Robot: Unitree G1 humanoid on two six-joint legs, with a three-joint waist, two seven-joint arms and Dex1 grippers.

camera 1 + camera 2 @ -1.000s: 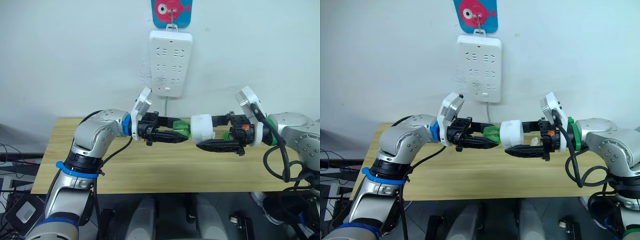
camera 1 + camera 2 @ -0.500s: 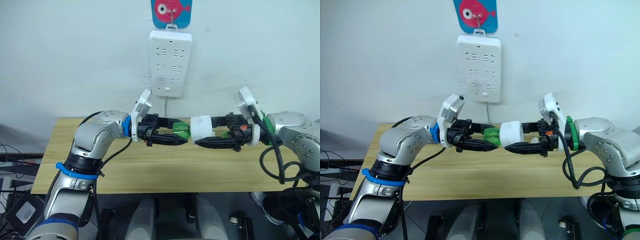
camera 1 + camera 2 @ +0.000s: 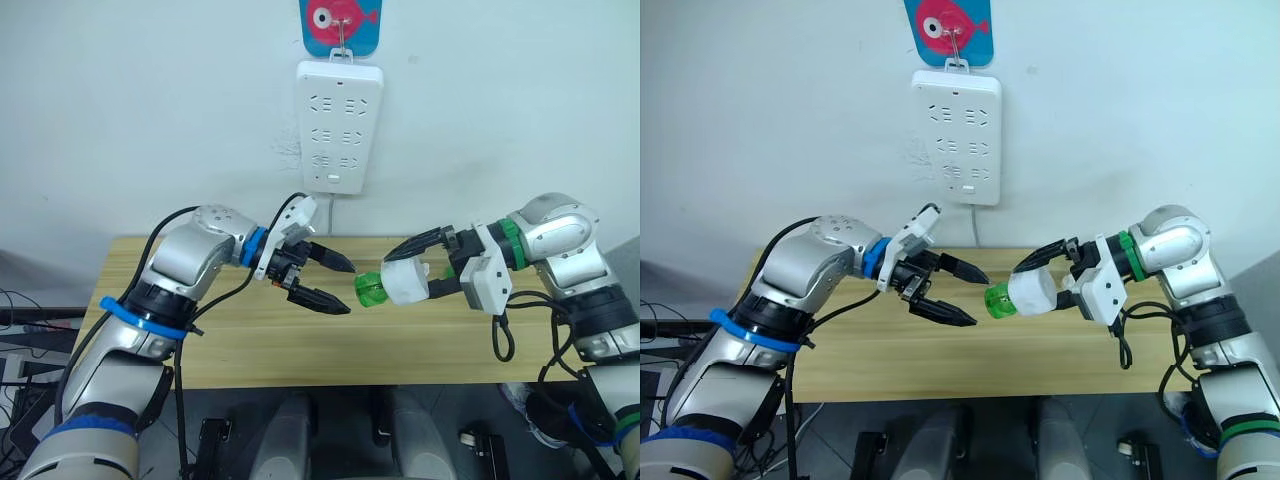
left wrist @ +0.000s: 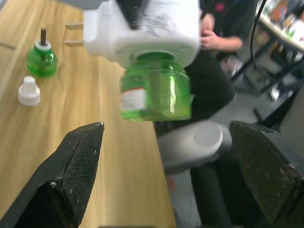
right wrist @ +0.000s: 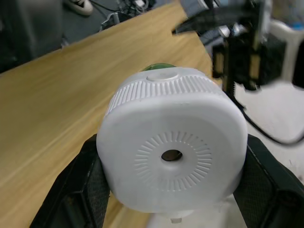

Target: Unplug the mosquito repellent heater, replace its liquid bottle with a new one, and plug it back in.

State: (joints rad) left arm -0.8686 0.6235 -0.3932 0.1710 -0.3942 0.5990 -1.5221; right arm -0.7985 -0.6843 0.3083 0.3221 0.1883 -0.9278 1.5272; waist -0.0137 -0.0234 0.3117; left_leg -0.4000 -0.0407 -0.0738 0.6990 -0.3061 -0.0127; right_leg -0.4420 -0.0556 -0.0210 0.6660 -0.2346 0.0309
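1. Heater (image 3: 406, 282) sits clamped in my right gripper (image 3: 425, 268), held in the air above the table (image 3: 240, 340), with its 2 prongs showing in the left wrist view
2. Green bottle (image 3: 368, 289) is seated in the heater's end and points toward my left gripper (image 3: 338, 287); no finger touches it
3. My left jaws are spread wide with nothing between them, just beside the bottle, 1 fingertip above its level and 1 below
4. From the left wrist view I see a second green bottle (image 4: 41, 59) with a dark wick standing upright on the table, and a small white cap (image 4: 29, 91) just beside it, apart from it
5. Right wrist view looks onto the heater's round vent hole (image 5: 171, 155), with my own fingers gripping both sides
6. White power strip (image 3: 339, 127) hangs on the wall behind, under a fish hook (image 3: 340, 22), well above both grippers
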